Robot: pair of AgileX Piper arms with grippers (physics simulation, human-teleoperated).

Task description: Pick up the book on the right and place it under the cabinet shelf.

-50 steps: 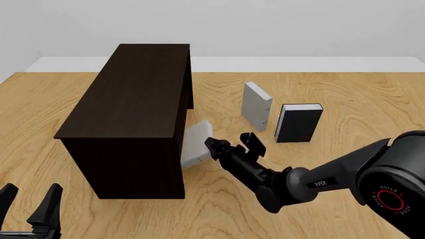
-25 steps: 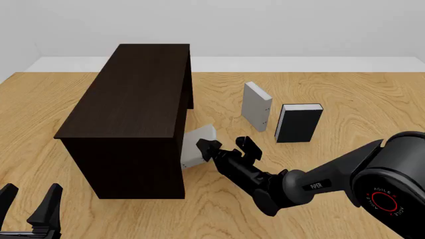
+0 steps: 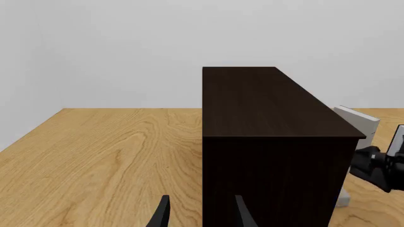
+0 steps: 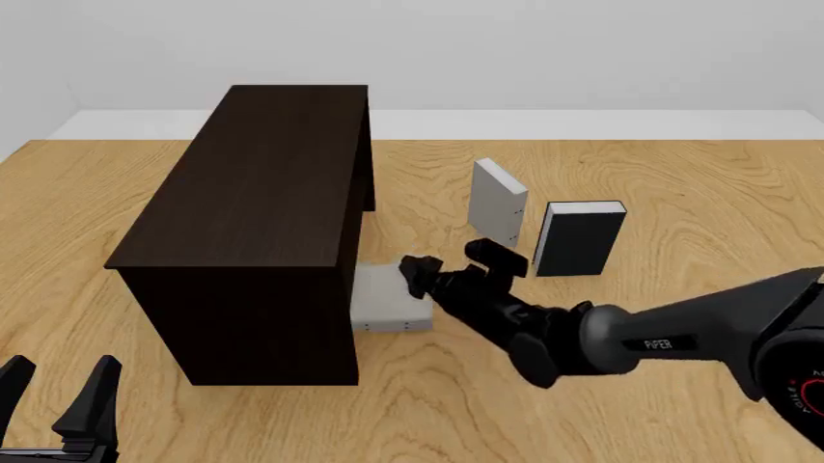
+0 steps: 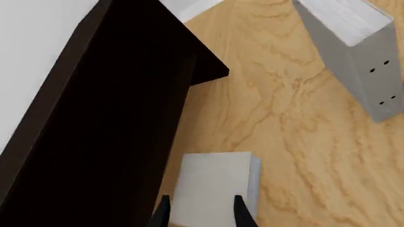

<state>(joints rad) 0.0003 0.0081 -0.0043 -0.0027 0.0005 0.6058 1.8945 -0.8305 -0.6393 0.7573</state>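
Note:
The book (image 4: 390,300) is light grey and lies flat on the table, its left edge against the foot of the cabinet shelf (image 4: 264,193). How far it reaches into the recessed side is hidden. In the right wrist view the book (image 5: 216,187) lies just beyond the fingertips, beside the dark cabinet shelf (image 5: 107,123). My right gripper (image 4: 453,260) hovers open just right of and above the book, holding nothing. At the table's near left corner my left gripper (image 4: 58,395) stands open and empty, facing the end of the cabinet shelf (image 3: 271,142).
A second light grey book (image 4: 497,204) stands upright right of the cabinet, also seen as the grey book (image 5: 356,56). A black-covered book (image 4: 580,237) stands just right of it. The wooden table (image 4: 154,415) runs to a white wall behind.
The book was leaning on its edge against the cabinet's side and has dropped flat onto the table. My right gripper has drawn back to the right and lifted a little. The left arm is still.

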